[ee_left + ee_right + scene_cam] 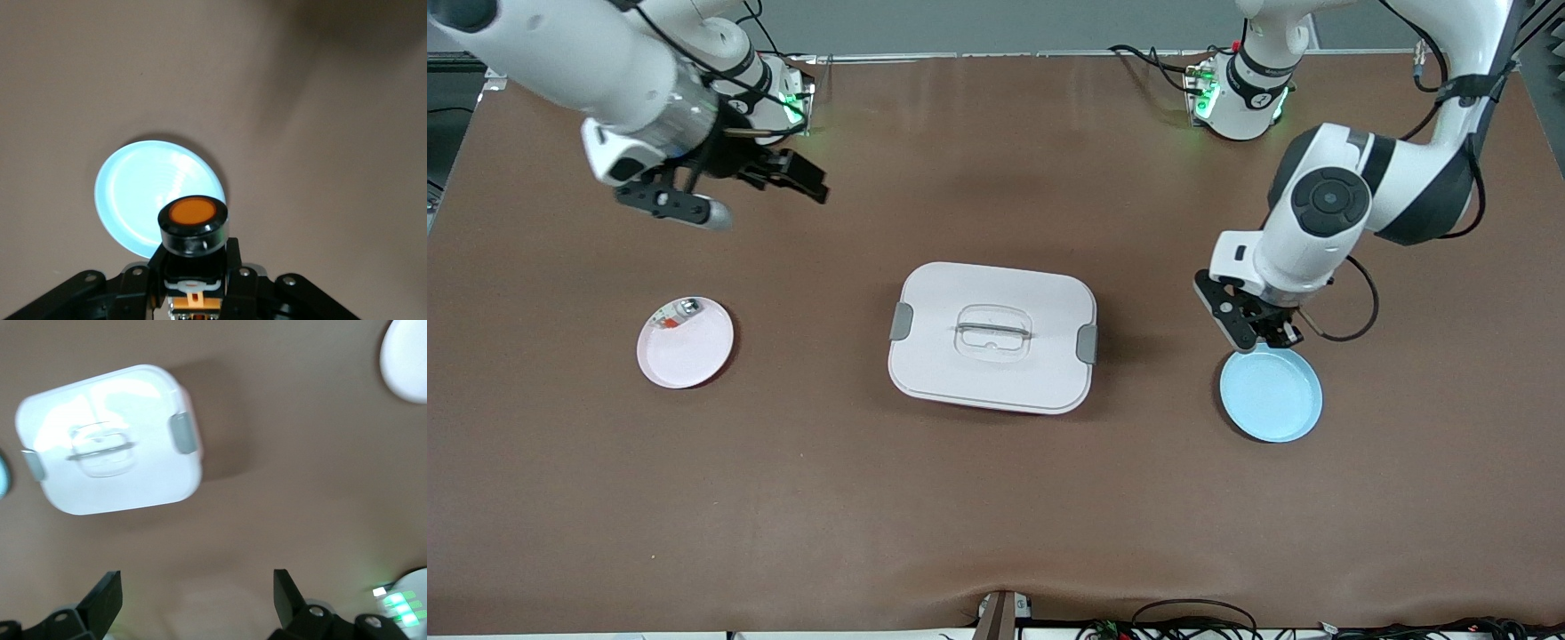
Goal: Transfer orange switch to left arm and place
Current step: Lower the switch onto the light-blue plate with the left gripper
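Gripping the orange switch (194, 227), the left gripper (1270, 336) hangs just over the blue plate's (1272, 396) rim, on the edge toward the robot bases. Left wrist view shows it clearly: black body pinched between the fingers (235, 277), orange cap facing up at the camera; the switch is in the air, not touching the plate. In the front view the switch is hidden by the gripper.

Right gripper (760, 191) is up in the air over bare table near the right arm's base, fingers (107, 600) spread wide, nothing between them. It is over table that lies farther from the front camera than the pink plate (685, 347). Right arm is moving.

Box (992, 338) sits mid-table, lid on, grey latches at both short ends, clear handle on top. It lies between the two plates, well apart from each. Neither gripper is over it.

Pink plate is at the right arm's end of the table. A small silvery part (676, 312) with an orange bit lies on it by the rim toward the bases. Blue plate is at the left arm's end, with nothing visibly lying on it.
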Available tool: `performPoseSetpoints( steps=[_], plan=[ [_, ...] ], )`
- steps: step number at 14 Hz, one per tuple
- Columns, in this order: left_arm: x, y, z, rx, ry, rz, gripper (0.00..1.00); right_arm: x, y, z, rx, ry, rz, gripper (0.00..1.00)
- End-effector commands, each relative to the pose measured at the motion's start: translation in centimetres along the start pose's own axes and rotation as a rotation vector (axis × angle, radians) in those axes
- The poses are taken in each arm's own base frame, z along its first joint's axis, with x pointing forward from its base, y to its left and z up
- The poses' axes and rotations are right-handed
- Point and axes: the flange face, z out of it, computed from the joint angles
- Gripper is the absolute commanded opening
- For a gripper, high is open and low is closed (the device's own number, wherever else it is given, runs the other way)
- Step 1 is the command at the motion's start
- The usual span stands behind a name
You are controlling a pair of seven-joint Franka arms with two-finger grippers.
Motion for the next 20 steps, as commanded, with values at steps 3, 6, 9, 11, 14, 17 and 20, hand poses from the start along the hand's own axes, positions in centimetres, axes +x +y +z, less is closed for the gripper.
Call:
performPoseSetpoints(
  steps=[3,6,9,11,14,17,20],
  plan=[
    [-2.8,-3.4,4.3,0.03,0.045,0.211,0.0,3.2,8.9,-2.8,-0.07,0.029,-0.148,1.0],
    [-3.9,-4.9,6.9,0.045,0.072,0.311,0.0,5.9,14.2,-3.6,-0.112,0.052,-0.195,1.0],
    [-4.9,-5.6,9.4,0.067,0.054,0.391,0.0,7.3,17.1,-4.8,-0.188,0.108,-0.226,1.0],
    [-4.8,-5.5,10.6,0.079,0.041,0.427,0.0,8.2,19.2,-5.4,-0.191,0.133,-0.234,1.0],
    [-4.8,-5.3,12.1,0.1,0.036,0.467,0.0,9.5,22.0,-6.5,-0.19,0.179,-0.317,1.0],
    [-5.3,-5.2,13.8,0.124,0.038,0.5,0.0,10.3,21.9,-6.2,-0.236,0.193,-0.316,1.0],
    [-5.4,-4.9,15.0,0.134,0.023,0.534,0.0,10.1,21.6,-6.3,-0.24,0.187,-0.318,1.0]
  ],
)
